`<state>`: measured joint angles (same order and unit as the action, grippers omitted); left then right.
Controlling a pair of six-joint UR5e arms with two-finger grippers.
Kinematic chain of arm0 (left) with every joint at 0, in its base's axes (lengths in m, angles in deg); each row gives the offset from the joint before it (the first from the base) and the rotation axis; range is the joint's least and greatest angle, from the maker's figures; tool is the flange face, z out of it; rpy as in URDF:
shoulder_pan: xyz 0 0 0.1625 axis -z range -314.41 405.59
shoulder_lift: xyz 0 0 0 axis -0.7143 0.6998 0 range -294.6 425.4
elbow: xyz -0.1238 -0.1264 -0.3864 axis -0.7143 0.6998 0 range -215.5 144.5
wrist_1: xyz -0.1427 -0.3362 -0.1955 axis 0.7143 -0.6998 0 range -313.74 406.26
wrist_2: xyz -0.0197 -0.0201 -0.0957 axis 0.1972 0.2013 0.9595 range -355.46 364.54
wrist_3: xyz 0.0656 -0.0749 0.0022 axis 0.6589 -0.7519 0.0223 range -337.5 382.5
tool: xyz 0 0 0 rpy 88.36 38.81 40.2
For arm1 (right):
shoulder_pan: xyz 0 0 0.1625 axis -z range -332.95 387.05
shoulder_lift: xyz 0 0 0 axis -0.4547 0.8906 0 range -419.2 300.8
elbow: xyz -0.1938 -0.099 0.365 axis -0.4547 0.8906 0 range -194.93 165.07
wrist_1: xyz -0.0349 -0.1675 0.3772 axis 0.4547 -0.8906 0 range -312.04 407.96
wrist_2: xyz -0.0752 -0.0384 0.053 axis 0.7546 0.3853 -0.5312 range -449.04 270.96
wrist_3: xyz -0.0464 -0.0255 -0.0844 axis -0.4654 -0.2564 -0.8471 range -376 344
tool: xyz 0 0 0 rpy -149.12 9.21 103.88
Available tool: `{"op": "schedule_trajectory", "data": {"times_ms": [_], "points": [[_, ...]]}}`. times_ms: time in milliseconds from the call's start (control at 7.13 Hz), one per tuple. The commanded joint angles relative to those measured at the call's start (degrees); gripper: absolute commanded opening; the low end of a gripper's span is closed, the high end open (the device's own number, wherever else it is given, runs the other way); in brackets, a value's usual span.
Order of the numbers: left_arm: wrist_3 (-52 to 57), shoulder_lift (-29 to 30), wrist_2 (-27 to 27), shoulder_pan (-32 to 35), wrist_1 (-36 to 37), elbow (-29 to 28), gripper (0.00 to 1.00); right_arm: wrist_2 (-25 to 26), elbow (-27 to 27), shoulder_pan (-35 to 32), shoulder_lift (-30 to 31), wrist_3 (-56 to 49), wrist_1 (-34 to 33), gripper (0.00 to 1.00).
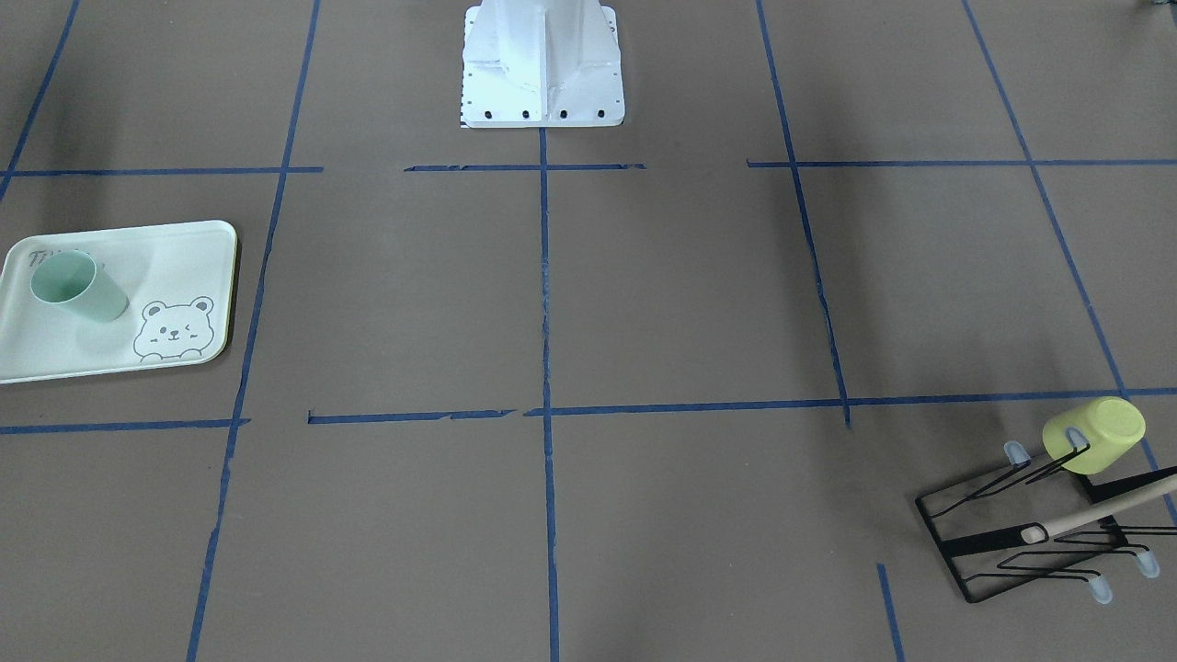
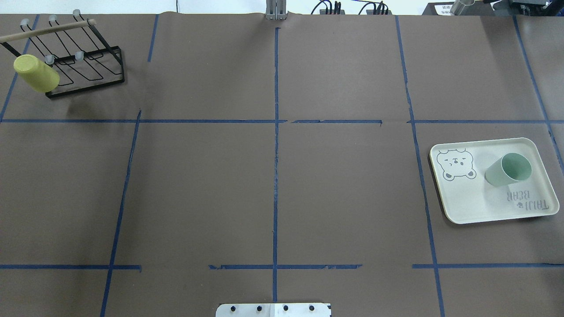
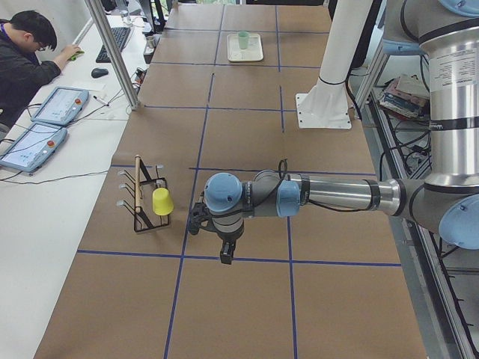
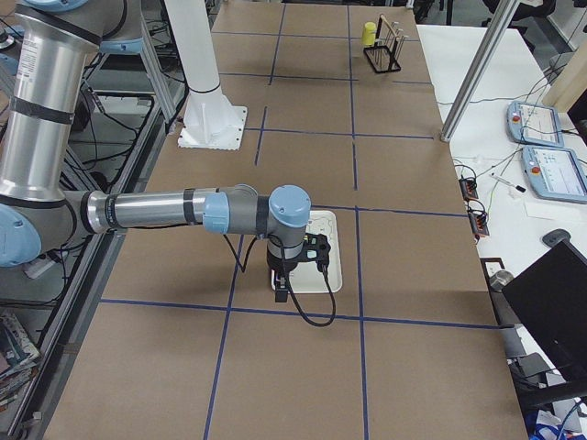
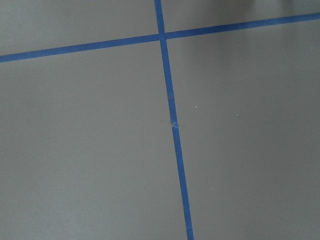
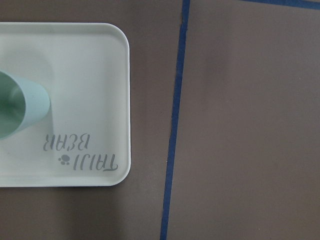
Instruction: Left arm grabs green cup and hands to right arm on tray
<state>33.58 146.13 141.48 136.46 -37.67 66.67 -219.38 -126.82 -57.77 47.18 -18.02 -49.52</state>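
Observation:
The green cup (image 1: 78, 287) stands upright on the pale green tray (image 1: 184, 257), beside the bear drawing. Both show in the overhead view, cup (image 2: 507, 169) on tray (image 2: 467, 198), and in the right wrist view, cup (image 6: 20, 107) at the left edge on tray (image 6: 85, 75). My left gripper (image 3: 225, 256) shows only in the exterior left view, hanging over bare table next to the rack; I cannot tell whether it is open or shut. My right gripper (image 4: 280, 293) shows only in the exterior right view, above the tray's (image 4: 328, 266) near edge; its state cannot be told either.
A black wire rack (image 2: 88, 66) with a wooden bar holds a yellow-green cup (image 2: 35, 73) at the far left corner. The white robot base (image 1: 542, 64) stands at the table's middle edge. An operator (image 3: 26, 52) sits at a side desk.

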Motion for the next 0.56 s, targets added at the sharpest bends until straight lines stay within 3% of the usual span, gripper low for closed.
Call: {"op": "schedule_trajectory", "data": {"times_ms": [0,421], "points": [[0.00,0.04,0.00,0.00,0.00,-0.22,1.00,0.00,0.00,0.00,-0.12,0.00,0.00,1.00],[0.09,0.04,0.00,0.00,0.00,-0.48,1.00,0.00,0.00,0.00,-0.12,0.00,0.00,1.00]]}}
